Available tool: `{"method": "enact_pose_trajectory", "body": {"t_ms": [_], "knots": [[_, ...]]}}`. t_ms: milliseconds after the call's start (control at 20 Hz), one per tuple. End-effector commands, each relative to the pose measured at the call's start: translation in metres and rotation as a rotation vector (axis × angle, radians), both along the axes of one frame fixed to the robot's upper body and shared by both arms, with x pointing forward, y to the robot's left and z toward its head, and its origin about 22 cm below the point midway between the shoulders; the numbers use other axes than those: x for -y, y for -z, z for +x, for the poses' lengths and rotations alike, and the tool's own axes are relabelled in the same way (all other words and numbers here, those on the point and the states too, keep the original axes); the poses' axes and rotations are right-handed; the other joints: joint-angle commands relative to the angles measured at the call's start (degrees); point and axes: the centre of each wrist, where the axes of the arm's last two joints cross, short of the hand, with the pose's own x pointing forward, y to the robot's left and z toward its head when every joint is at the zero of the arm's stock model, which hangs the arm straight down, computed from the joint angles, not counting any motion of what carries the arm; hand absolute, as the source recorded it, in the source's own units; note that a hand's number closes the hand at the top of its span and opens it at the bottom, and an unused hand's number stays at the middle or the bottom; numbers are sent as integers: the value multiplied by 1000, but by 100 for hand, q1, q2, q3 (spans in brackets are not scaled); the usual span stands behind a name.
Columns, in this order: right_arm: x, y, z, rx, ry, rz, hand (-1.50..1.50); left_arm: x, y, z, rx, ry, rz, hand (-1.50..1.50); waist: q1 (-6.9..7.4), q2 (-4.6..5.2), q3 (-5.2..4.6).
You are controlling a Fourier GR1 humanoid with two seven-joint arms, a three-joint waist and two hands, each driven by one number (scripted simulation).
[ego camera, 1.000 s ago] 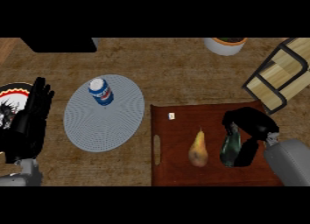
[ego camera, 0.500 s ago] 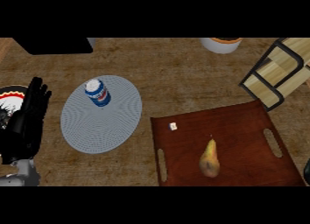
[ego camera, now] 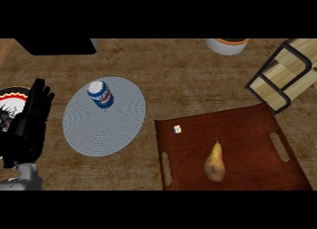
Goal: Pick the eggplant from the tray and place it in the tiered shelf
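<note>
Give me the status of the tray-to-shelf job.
Done, apparently: the tray holds only a pear and a small white item, no eggplant. In hand: cannot tell, since the right hand is out of view; the left hand rests open at the left edge. Left: no eggplant shows in the tiered shelf.

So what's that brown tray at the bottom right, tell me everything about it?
The tray is a flat reddish-brown rectangle that looks like wood, with a slot handle cut near each short end. It lies slightly turned on the counter, its near edge cut off by the view's lower edge. A yellow-brown pear lies on it, stem pointing away, and a small white tag sits near its far left corner. No hand touches it.
</note>
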Motion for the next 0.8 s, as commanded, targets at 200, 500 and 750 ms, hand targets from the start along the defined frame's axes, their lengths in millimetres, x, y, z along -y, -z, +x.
{"method": "enact_pose_trajectory", "body": {"t_ms": [200,500,750], "knots": [[37,-73,-9,98,105,82,150,-3,13,15,11,28,-6,0,169,48,7],[37,-52,12,121,179,123,150,17,10,13,5,38,4,0,213,54,10],[25,-61,51,126,201,139,150,14,-5,22,6,54,-27,0,308,76,13]]}}
